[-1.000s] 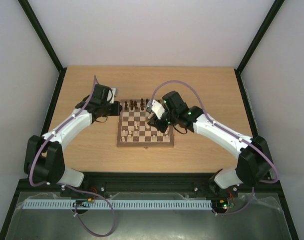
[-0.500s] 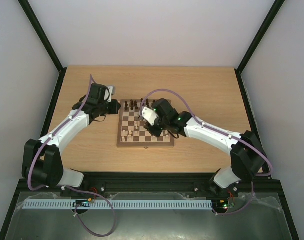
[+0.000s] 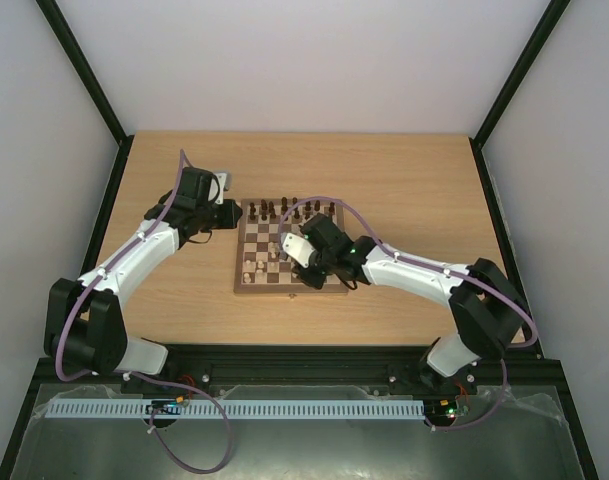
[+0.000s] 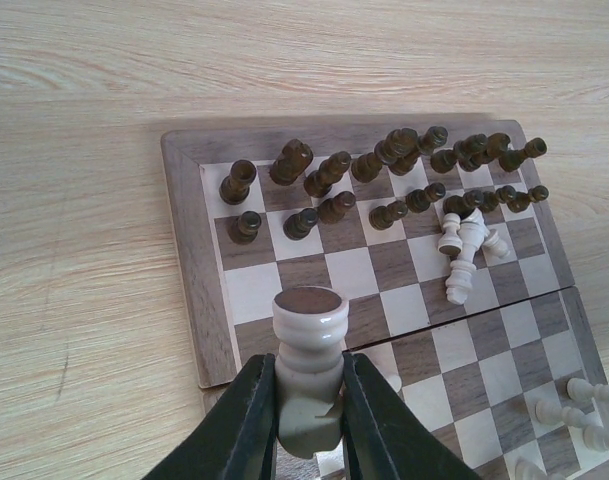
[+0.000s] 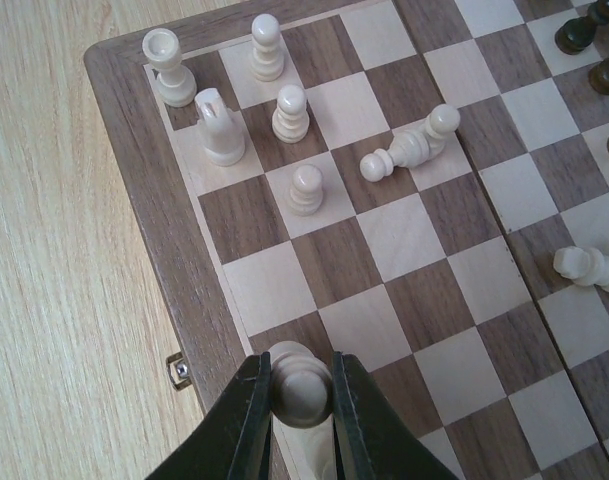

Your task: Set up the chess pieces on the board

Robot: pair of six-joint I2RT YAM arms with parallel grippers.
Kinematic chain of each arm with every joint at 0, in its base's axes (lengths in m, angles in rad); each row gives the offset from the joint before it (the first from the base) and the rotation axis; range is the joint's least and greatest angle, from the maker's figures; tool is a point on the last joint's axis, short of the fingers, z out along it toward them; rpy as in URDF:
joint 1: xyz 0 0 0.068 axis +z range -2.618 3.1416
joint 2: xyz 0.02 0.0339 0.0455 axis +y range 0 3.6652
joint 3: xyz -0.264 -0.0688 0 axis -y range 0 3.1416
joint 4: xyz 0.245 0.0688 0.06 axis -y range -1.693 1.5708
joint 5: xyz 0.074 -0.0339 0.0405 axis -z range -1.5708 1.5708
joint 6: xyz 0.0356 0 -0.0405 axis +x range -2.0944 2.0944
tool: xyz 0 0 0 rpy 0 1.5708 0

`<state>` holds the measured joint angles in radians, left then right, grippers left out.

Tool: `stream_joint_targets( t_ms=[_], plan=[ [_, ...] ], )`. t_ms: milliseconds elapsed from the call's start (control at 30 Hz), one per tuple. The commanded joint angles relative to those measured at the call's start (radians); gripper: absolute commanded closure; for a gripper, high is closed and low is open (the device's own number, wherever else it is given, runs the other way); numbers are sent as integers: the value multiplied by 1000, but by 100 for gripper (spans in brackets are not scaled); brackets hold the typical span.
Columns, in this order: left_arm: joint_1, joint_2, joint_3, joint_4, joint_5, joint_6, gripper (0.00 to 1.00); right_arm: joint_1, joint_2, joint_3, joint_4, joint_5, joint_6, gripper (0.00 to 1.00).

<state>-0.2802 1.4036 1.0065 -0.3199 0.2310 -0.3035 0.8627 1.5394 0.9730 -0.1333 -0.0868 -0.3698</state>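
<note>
The board [image 3: 241, 288] lies mid-table. Dark pieces [image 3: 282, 210] stand along its far rows, some leaning in the left wrist view [image 4: 384, 170]. Cream pieces [image 3: 256, 264] stand near its near-left corner. My left gripper [image 3: 227, 214] hovers at the board's far-left corner, shut on a cream piece [image 4: 309, 345] held base toward the camera. My right gripper [image 3: 306, 272] is low over the board's near half, shut on a cream pawn [image 5: 301, 388] close to the board's border [image 5: 154, 200]. Several cream pieces [image 5: 224, 130] stand ahead of it; one [image 5: 409, 150] lies on its side.
A cluster of cream pieces [image 4: 466, 245] lies toppled just below the dark rows. A small metal latch [image 5: 181, 372] sticks out of the board's edge. Black frame posts [image 3: 94, 95] and white walls bound the wooden tabletop [image 3: 414, 180].
My right gripper has moved left and toward the board's near edge with the pawn. My left arm shifted slightly toward the far side, then held still.
</note>
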Motion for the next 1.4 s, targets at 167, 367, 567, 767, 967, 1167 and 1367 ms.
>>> stream_joint_targets(
  t_ms=[167,367,567,767,967,1167,1367],
  plan=[
    [6,5,-13,4,19,-6,95,6,52,-6,21,-20,2,89],
    [6,6,-11,2,23,-5,95,7,69,-2,21,-6,1,88],
    [6,8,-12,1,29,-5,95,7,88,5,15,-7,3,86],
    [6,11,-12,1,34,-5,95,6,97,8,9,9,3,79],
    [4,18,-15,2,62,1,94,5,59,46,-46,17,26,66],
    [-42,68,10,-37,161,12,94,-51,-64,151,-158,-79,37,61],
    [-126,52,17,-88,316,35,94,-146,-169,186,-261,-158,-130,60]
  ],
)
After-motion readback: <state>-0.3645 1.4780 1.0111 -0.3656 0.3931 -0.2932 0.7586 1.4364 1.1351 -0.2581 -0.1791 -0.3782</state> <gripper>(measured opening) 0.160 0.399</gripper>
